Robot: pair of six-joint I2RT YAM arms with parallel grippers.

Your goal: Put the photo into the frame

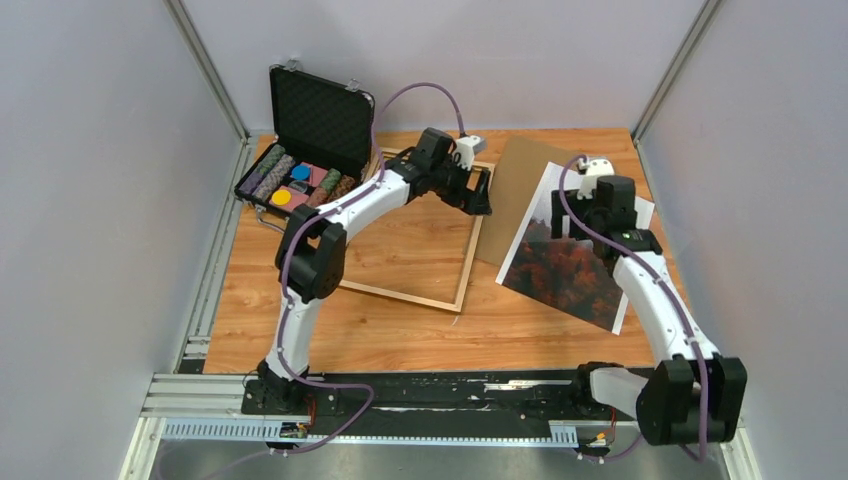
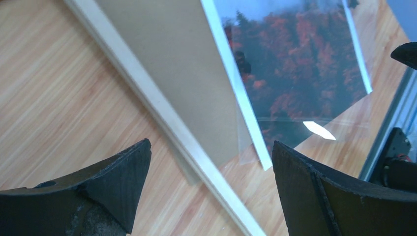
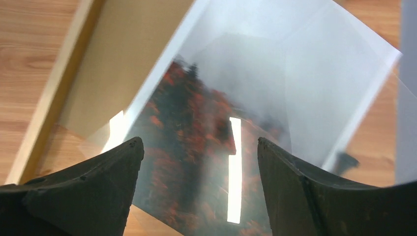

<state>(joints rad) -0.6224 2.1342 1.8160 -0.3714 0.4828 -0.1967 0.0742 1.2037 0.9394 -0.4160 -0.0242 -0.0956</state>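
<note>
My right pincer [image 3: 200,142] stands wide apart and empty above the photo [image 1: 560,275], which lies right of centre in the top view, outside the frame [image 1: 472,260], over whose right rail my left pincer [image 2: 211,147] gapes, holding nothing.
</note>
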